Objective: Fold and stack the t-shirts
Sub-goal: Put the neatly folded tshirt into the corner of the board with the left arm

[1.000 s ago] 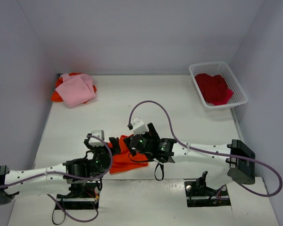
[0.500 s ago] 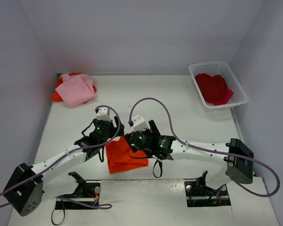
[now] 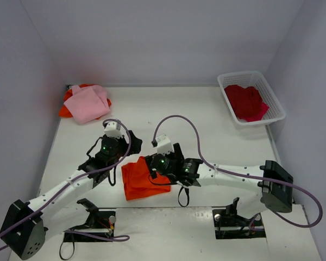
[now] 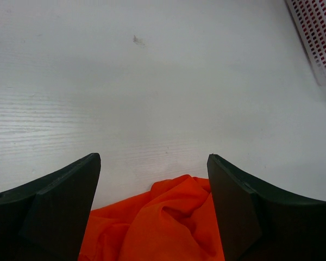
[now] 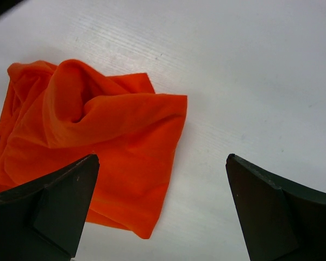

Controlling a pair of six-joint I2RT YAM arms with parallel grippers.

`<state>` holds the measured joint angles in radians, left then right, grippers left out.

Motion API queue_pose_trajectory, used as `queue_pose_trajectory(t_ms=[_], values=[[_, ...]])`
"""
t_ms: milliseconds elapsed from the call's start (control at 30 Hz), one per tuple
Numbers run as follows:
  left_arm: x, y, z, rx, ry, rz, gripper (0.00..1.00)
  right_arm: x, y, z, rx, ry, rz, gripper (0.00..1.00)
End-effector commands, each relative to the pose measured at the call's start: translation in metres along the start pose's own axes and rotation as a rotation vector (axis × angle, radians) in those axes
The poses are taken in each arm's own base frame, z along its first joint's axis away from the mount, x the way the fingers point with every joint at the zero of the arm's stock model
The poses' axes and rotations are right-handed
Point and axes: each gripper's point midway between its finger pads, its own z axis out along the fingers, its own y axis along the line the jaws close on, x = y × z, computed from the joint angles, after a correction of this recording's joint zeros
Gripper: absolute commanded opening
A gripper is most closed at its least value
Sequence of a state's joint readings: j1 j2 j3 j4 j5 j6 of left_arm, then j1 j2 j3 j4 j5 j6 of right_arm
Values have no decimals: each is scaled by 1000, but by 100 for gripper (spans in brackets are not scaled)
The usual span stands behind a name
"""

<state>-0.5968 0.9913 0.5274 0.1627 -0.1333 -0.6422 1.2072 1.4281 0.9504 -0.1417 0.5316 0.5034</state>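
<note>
A crumpled bright orange t-shirt (image 3: 137,180) lies on the table between the two arms. My left gripper (image 3: 131,147) hovers open at the shirt's far edge; in the left wrist view the orange t-shirt (image 4: 163,223) bunches low between the spread black fingers (image 4: 70,190) of the gripper (image 4: 153,160). My right gripper (image 3: 146,165) is open just over the shirt's right side. In the right wrist view the orange t-shirt (image 5: 98,136) lies flat with one corner between the wide fingers of the gripper (image 5: 162,160). A pale pink t-shirt (image 3: 88,103) rests on another orange one (image 3: 65,110) at the back left. A crimson t-shirt (image 3: 246,101) sits in the basket.
The white lattice basket (image 3: 259,76) stands at the back right corner; its wall (image 4: 321,38) also shows in the left wrist view. Grey walls close in the table on three sides. Purple cables loop over both arms.
My left arm has swung from over the shirt's left side forward to the shirt's far edge, uncovering more of the orange shirt. The right arm has barely shifted.
</note>
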Motion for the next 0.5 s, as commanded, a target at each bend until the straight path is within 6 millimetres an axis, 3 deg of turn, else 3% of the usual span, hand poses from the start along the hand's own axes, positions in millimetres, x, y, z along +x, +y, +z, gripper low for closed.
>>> queue_pose_trajectory(t_ms=[0, 467], values=[[-27, 2, -4, -13, -75, -28, 74, 18, 15, 5, -8, 35, 49, 100], [-50, 38, -19, -94, -138, -67, 74, 72, 38, 21, 9, 127, 19, 100]])
